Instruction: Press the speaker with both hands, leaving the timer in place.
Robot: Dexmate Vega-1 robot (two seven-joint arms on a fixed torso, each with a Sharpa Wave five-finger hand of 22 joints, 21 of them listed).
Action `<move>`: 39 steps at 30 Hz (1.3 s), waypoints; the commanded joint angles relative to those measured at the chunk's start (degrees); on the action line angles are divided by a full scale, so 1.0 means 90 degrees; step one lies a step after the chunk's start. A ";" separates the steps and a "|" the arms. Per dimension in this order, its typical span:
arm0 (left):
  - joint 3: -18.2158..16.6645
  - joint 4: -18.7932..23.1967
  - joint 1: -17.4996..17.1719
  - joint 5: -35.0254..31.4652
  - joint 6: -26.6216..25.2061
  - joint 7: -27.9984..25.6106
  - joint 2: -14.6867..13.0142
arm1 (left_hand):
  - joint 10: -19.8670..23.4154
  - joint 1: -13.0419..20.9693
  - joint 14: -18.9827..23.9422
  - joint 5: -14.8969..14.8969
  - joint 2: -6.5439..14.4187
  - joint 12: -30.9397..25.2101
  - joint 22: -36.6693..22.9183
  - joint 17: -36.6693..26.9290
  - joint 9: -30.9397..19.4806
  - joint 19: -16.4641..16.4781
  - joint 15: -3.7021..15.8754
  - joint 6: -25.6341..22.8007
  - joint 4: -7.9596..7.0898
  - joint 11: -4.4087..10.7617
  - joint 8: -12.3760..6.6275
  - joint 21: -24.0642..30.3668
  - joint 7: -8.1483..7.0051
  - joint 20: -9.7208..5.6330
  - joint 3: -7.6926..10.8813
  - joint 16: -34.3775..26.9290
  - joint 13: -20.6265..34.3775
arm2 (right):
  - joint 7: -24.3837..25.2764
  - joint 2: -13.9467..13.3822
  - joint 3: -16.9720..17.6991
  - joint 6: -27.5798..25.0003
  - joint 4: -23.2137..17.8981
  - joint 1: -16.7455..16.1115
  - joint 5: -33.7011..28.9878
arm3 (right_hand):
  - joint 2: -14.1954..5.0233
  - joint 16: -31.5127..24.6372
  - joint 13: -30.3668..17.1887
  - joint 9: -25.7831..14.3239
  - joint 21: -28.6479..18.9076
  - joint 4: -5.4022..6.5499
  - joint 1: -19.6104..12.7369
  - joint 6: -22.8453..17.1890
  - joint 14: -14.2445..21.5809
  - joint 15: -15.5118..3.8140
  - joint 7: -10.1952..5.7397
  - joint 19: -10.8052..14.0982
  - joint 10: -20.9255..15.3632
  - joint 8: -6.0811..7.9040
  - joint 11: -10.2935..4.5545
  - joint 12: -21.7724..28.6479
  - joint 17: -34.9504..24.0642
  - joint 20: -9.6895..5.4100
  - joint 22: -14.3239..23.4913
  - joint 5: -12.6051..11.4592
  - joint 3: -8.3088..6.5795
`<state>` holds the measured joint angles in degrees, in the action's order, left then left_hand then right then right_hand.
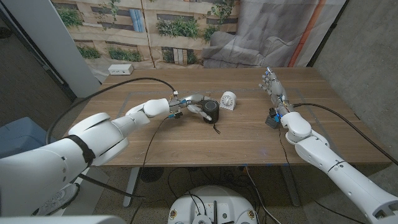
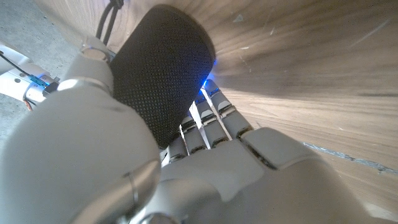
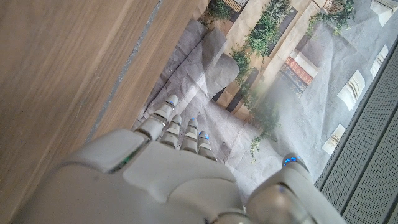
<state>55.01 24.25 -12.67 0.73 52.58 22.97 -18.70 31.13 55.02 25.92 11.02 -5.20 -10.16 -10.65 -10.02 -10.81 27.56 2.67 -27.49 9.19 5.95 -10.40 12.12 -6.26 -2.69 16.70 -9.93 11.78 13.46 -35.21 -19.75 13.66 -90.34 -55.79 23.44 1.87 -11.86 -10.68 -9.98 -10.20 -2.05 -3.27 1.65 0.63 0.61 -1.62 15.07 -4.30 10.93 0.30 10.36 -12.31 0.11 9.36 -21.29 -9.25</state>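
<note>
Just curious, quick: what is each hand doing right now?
Left hand: fingers wrapped on the black speaker, holding it.
Right hand: open, fingers apart, holding nothing, away from the speaker.

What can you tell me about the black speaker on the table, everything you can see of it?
The speaker is a small, dark, rounded unit covered in what looks like fine black mesh fabric, as the left wrist view shows up close. It stands near the middle of the wooden table, just left of the white timer and apart from it. A black cable trails from it toward the table's front. The left hand is against its side, fingers reaching around it. The right hand is well away from it.
</note>
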 commanded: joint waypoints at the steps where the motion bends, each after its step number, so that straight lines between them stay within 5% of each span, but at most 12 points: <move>1: -0.0094 0.0253 -0.0004 0.0035 -0.0135 0.0516 -0.0165 | -0.0305 0.0085 -0.0331 0.0010 0.0136 0.0014 0.0004 -0.0009 -0.0018 -0.0130 0.0470 0.0212 -0.0012 -0.0076 -0.0024 -0.0044 0.0027 -0.0089 -0.0070 0.0034 0.0003 | -0.0061 0.0043 -0.0048 0.0029 0.0046 0.0029 0.0005 | -0.0067 0.0003 0.0003 -0.0018 -0.0046 -0.0004 -0.0036 0.0041 0.0030 0.0021 -0.0041 0.0041 0.0005 -0.0007 -0.0022 0.0040 -0.0014 0.0032 0.0018 -0.0015 0.0017; 13: -0.0167 0.0510 -0.0013 0.0048 -0.0392 0.0963 -0.0264 | -0.1215 -0.0031 -0.1296 -0.0029 0.0059 0.0011 0.0030 -0.0002 0.0002 -0.0761 0.0146 0.1033 -0.0028 -0.0388 -0.0010 -0.0167 0.0193 0.0034 -0.0219 0.0032 -0.0035 | -0.0200 0.0047 -0.0095 0.0042 0.0158 0.0130 0.0038 | -0.0058 0.0003 0.0003 -0.0018 -0.0046 -0.0012 -0.0046 0.0040 0.0025 0.0038 -0.0046 0.0042 0.0012 -0.0006 -0.0024 0.0041 -0.0012 0.0055 0.0018 -0.0016 0.0028; 25: -0.0230 0.0597 0.0034 0.0005 -0.0469 0.1046 -0.0300 | -0.2140 -0.0109 -0.2207 -0.0072 0.0001 -0.0006 0.0066 0.0002 0.0026 -0.1500 -0.0161 0.2002 -0.0033 -0.0480 -0.0041 -0.0215 0.0372 0.0080 -0.0320 0.0026 -0.0059 | -0.0248 0.0078 -0.0122 0.0082 0.0255 0.0164 0.0066 | -0.0054 0.0002 0.0002 -0.0019 -0.0047 -0.0018 -0.0055 0.0053 0.0026 0.0038 -0.0054 0.0043 0.0020 -0.0011 -0.0024 0.0042 -0.0010 0.0064 0.0018 -0.0016 0.0038; 31: -0.0278 0.0686 0.0035 0.0025 -0.0459 0.1096 -0.0365 | -0.2683 -0.0216 -0.2864 -0.0097 -0.0032 0.0012 0.0098 0.0018 0.0046 -0.2200 -0.0322 0.2352 -0.0053 -0.0566 -0.0082 -0.0266 0.0510 -0.0100 -0.0382 0.0049 -0.0096 | -0.0247 0.0117 -0.0140 0.0116 0.0304 0.0165 0.0079 | -0.0054 -0.0001 0.0002 -0.0019 -0.0047 -0.0021 -0.0058 0.0057 0.0029 0.0044 -0.0055 0.0044 0.0021 -0.0012 -0.0024 0.0043 -0.0009 0.0068 0.0019 -0.0017 0.0043; 39: -0.0382 0.0973 -0.0009 0.0004 -0.0539 0.1011 -0.0545 | -0.2988 -0.0284 -0.3070 -0.0104 -0.0036 0.0023 0.0109 0.0025 0.0057 -0.2408 -0.0303 0.2575 -0.0065 -0.0593 -0.0064 -0.0246 0.0554 -0.0199 -0.0410 0.0033 -0.0124 | -0.0239 0.0160 -0.0162 0.0143 0.0337 0.0183 0.0079 | -0.0053 0.0000 0.0001 -0.0019 -0.0047 -0.0023 -0.0062 0.0065 0.0025 0.0042 -0.0053 0.0043 0.0022 -0.0014 -0.0024 0.0046 -0.0008 0.0069 0.0019 -0.0018 0.0050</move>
<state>52.63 30.42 -12.51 0.86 48.45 32.44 -22.01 4.76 52.97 -1.16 10.14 -5.77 -9.92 -9.49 -9.59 -10.11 6.42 -0.07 -4.78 8.54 0.42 -10.86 9.37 -1.31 -2.03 13.22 -9.69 10.65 11.32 -34.24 -20.95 14.64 -87.83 -54.35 24.04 1.19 -11.90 -10.68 -9.98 -10.20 -2.32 -3.96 1.96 0.63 0.61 -1.93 15.29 -4.30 10.93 0.30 10.36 -12.26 0.32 9.37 -21.29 -8.98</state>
